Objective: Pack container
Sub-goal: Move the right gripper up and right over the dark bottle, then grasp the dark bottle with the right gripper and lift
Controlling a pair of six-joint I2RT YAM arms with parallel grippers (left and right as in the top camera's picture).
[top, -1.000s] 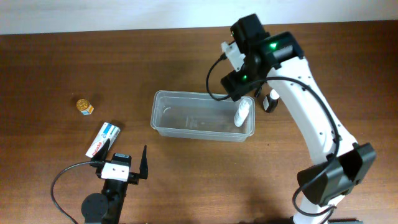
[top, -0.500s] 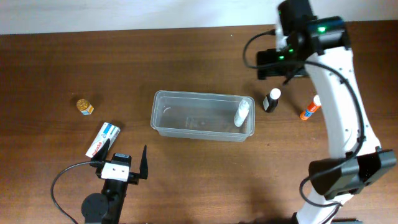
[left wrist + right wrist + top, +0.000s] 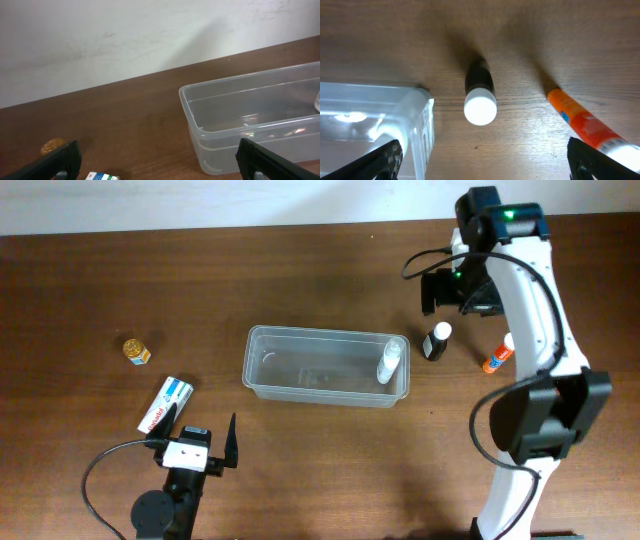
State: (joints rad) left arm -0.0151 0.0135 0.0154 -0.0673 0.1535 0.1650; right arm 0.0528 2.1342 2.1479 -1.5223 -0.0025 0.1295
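Note:
The clear plastic container (image 3: 262,370) lies mid-table, with a white bottle (image 3: 389,362) leaning in its right end. My right gripper (image 3: 460,290) is open and empty, hovering just behind a black bottle with a white cap (image 3: 436,341) and an orange tube (image 3: 497,356). In the right wrist view the black bottle (image 3: 480,105) stands ahead of the open right gripper (image 3: 482,160), with the orange tube (image 3: 580,122) at right and the container corner (image 3: 422,130) at left. My left gripper (image 3: 200,432) is open and empty at the front left.
A white-and-blue box (image 3: 165,404) lies by my left gripper and a small gold jar (image 3: 136,351) stands behind it. The left wrist view shows the container wall (image 3: 200,135), the jar (image 3: 51,145) and the box (image 3: 102,176).
My right gripper has moved away from the white bottle in the container, down and to the right, and now sits behind the black bottle. The left arm has not moved.

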